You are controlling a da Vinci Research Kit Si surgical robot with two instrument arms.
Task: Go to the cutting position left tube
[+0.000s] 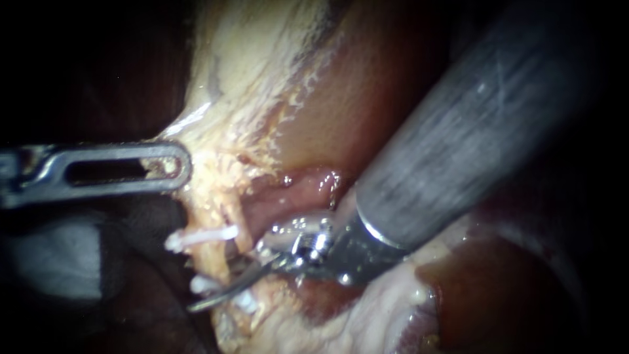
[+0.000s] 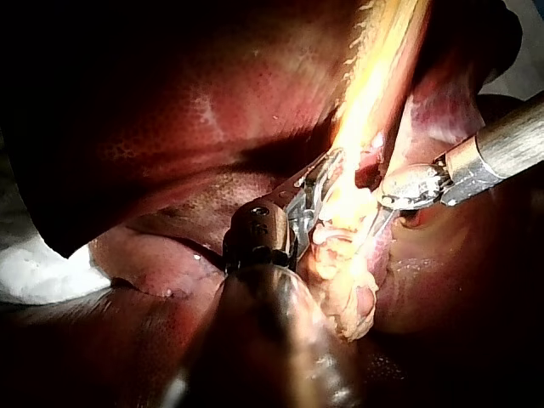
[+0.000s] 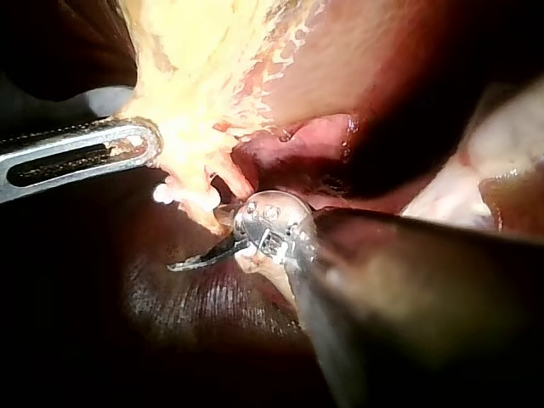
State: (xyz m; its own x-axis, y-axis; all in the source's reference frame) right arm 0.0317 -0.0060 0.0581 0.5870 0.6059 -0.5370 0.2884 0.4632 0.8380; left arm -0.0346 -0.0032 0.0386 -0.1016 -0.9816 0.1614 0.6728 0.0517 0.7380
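Closest to the lens, your right instrument comes in from the tube's right on a thick grey shaft. Its wrist joint sits wet and shiny just beside the tube.

Tube: a thin, pale yellow strand, ragged with fat. It runs down from the pale tissue above it. White clips cross it. The upper clip sticks out to the tube's left. The lower clips sit further down the strand, close to one another.

Right instrument jaws: slim curved blades, reaching across the tube below the upper clip, in front of the lower clips. No gap shows between the blades and the strand lies behind them. The lower blade's tip pokes out past the tube's left edge. You cannot tell whether both blades touch the tube.

Left instrument: long slotted jaws, coming in from the tube's left. They are closed together on the pale tissue at the tube's upper end, and the tissue shows only at the slot's end.

A pink fold lies just right of the tube, above the right instrument's wrist. Dark red liver lies well right of the tube, below the shaft.
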